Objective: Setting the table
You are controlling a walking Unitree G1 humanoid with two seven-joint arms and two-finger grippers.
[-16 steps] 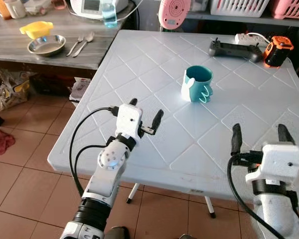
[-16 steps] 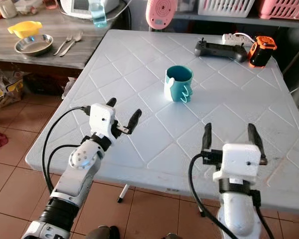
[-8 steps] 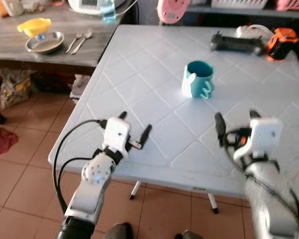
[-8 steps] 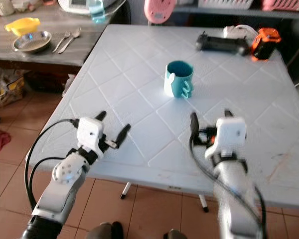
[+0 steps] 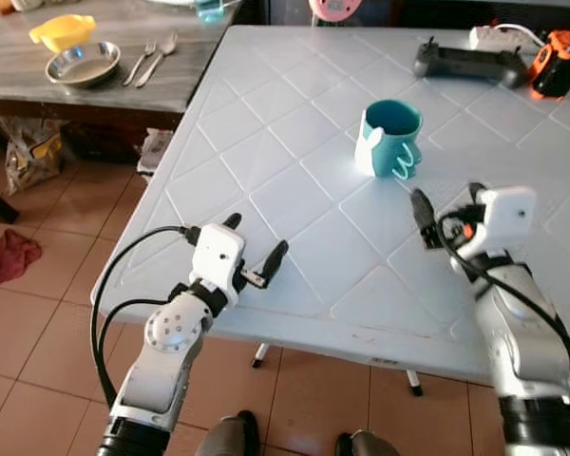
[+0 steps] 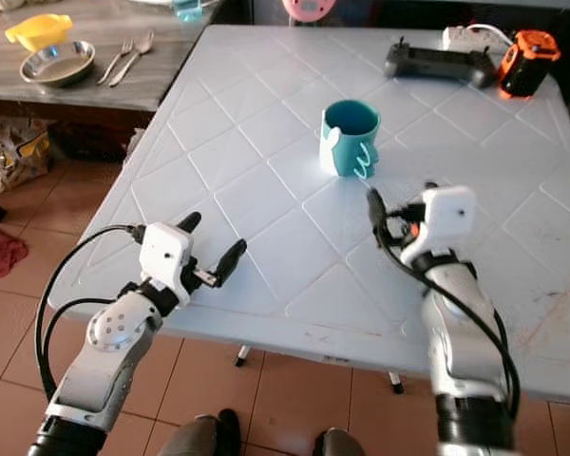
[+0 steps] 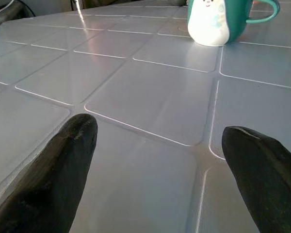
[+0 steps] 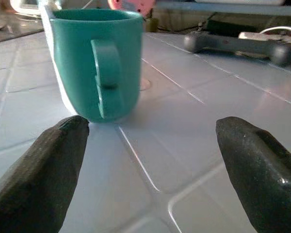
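Observation:
A teal mug (image 5: 389, 140) with a white front stands upright near the middle of the white table (image 5: 285, 104), handle turned toward my right arm. My right gripper (image 5: 446, 195) hovers low over the table a short way in front of the mug, open and holding nothing. Along that gripper's fingers, the mug (image 8: 99, 63) sits ahead, nearer one black finger (image 8: 48, 165) than the other. My left gripper (image 5: 256, 237) is open and holding nothing over the table's front left corner, with the mug (image 7: 213, 19) far ahead of it.
A black controller (image 5: 465, 62) and an orange device (image 5: 560, 71) lie at the table's far right. To the left, a wooden side table (image 5: 123, 24) carries a steel bowl (image 5: 81, 66), a yellow dish (image 5: 62, 30), a fork and a spoon (image 5: 152, 62). A red cloth (image 5: 14, 255) lies on the tiled floor.
My right gripper has moved from the table's front edge forward toward the mug. The left gripper has dropped back slightly toward the front left corner. The camera has shifted too.

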